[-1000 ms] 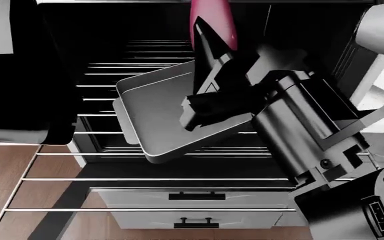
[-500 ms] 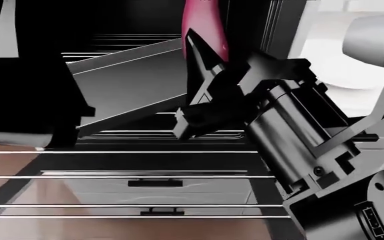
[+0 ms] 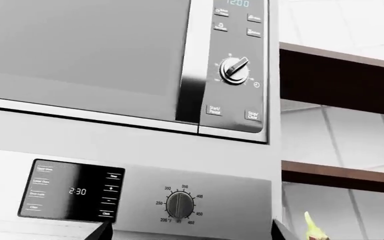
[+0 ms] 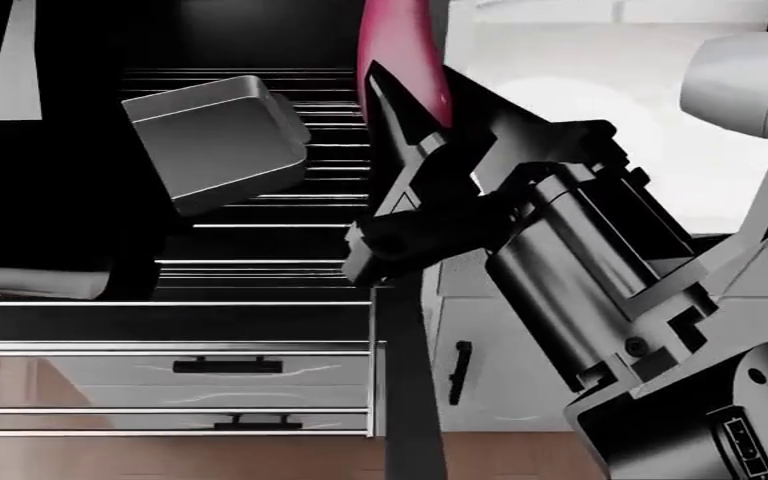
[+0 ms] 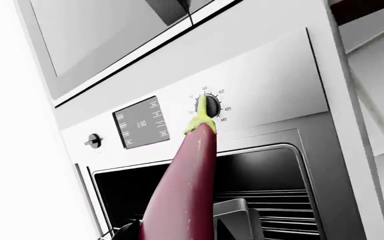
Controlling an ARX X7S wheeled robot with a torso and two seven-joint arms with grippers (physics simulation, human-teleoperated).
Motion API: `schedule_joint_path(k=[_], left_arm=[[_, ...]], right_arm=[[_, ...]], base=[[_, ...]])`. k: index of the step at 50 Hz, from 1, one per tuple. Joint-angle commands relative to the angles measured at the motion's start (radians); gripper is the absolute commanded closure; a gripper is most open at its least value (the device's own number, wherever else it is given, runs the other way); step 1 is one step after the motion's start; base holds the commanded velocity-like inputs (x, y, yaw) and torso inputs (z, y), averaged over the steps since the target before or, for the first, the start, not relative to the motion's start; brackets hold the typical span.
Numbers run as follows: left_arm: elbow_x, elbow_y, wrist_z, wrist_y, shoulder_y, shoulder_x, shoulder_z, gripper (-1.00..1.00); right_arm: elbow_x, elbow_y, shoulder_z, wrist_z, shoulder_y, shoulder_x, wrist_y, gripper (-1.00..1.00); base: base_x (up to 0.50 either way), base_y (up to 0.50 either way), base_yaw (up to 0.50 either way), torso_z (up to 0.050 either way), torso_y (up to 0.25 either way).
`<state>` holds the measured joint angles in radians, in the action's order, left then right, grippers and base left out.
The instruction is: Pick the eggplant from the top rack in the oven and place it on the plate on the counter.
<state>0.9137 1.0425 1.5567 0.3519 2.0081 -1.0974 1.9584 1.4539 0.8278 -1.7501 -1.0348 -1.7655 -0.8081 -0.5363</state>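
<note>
My right claw grips the eggplant (stem up) before the oven; its display reads 2:30.

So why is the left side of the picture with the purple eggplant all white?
In the right wrist view, the oven's bright side panel is washed out to plain white, while the eggplant stays sharp and glossy; in the head view, the counter behind the right pincer is overexposed too.

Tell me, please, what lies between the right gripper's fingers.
The eggplant: in the head view the right gripper grips its lower end, and the right wrist view shows it rising toward the oven panel.
</note>
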Motion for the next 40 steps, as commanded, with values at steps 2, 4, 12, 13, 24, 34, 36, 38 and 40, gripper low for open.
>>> schedule_joint_path(k=[2,4,12,13,24,34,36,38,40], left_arm=[[0.005,-0.002,-0.004,-0.001,-0.001,-0.002,-0.006,-1.00],[0.006,-0.003,-0.006,-0.002,-0.001,-0.004,-0.007,-1.00],[0.015,-0.002,-0.009,-0.002,0.010,-0.003,-0.008,-1.00],[0.015,-0.003,-0.009,-0.001,0.009,-0.003,-0.008,-1.00],[0.001,0.000,-0.001,0.002,0.001,-0.006,-0.002,-1.00],[0.004,0.001,0.000,0.007,0.013,-0.010,0.004,-1.00],[0.003,0.001,0.002,0.008,0.013,-0.009,0.006,-1.00],[0.002,0.000,0.002,0.008,0.012,-0.009,0.005,-1.00],[0.002,0.001,0.002,0.007,0.010,-0.007,0.004,-1.00]], right_arm=[[-0.005,-0.003,0.015,0.003,-0.002,-0.002,0.012,1.00],[-0.008,-0.003,0.016,0.003,0.000,0.000,0.014,1.00],[-0.009,0.001,0.020,0.001,-0.002,0.000,0.022,1.00],[-0.009,0.002,0.021,0.001,-0.002,0.000,0.022,1.00],[-0.016,0.002,0.026,-0.005,0.006,0.003,0.025,1.00],[-0.018,0.008,0.030,-0.008,0.010,0.011,0.031,1.00],[-0.016,0.008,0.031,-0.006,0.011,0.009,0.031,1.00],[-0.016,0.008,0.032,-0.005,0.011,0.009,0.032,1.00],[-0.017,0.007,0.033,-0.004,0.013,0.010,0.032,1.00]], base=[[0.00,-0.50,0.00,0.000,0.000],[0.00,-0.50,0.00,0.000,0.000],[0.00,-0.50,0.00,0.000,0.000],[0.00,-0.50,0.00,0.000,0.000],[0.00,-0.50,0.00,0.000,0.000],[0.00,-0.50,0.00,0.000,0.000],[0.00,-0.50,0.00,0.000,0.000],[0.00,-0.50,0.00,0.000,0.000],[0.00,-0.50,0.00,0.000,0.000]])
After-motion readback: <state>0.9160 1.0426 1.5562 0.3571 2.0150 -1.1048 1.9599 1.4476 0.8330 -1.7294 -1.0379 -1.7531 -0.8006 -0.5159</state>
